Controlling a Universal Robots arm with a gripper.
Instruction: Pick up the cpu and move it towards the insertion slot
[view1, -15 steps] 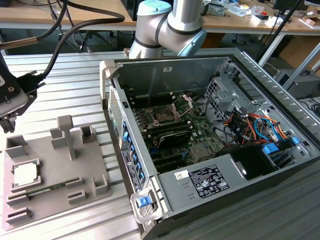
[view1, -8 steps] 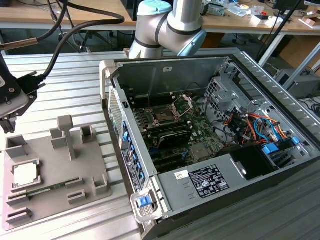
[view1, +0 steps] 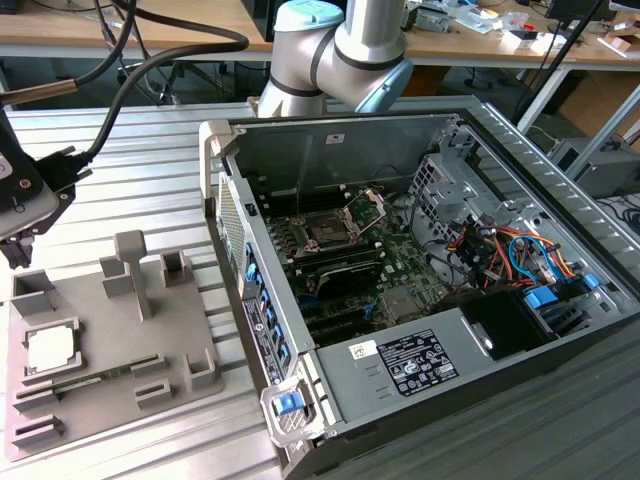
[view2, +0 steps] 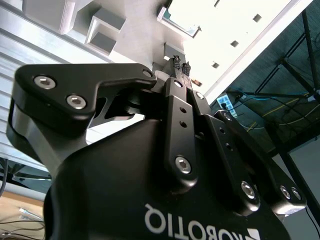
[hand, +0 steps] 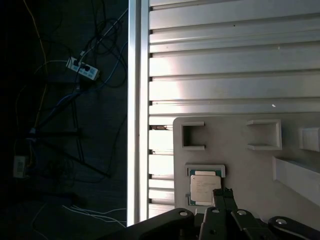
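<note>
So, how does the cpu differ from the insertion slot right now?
The cpu is pale and silvery; the insertion slot is dark with a metal frame. The cpu lies in the grey tray outside the computer case; the insertion slot sits inside it. Both are square.

Black tool (view2: 181, 65), tips together, grey tray (view2: 142, 35)

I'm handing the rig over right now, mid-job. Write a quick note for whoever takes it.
Gripper: shut, holding nothing, hovers over the grey tray close to the cpu.
Cpu: flat in its tray recess, on the exterior view's left.
Insertion slot: inside the open computer case, metal plate lifted.
Done: nothing picked up yet.
Left: the pick-up and the move to the slot.
</note>
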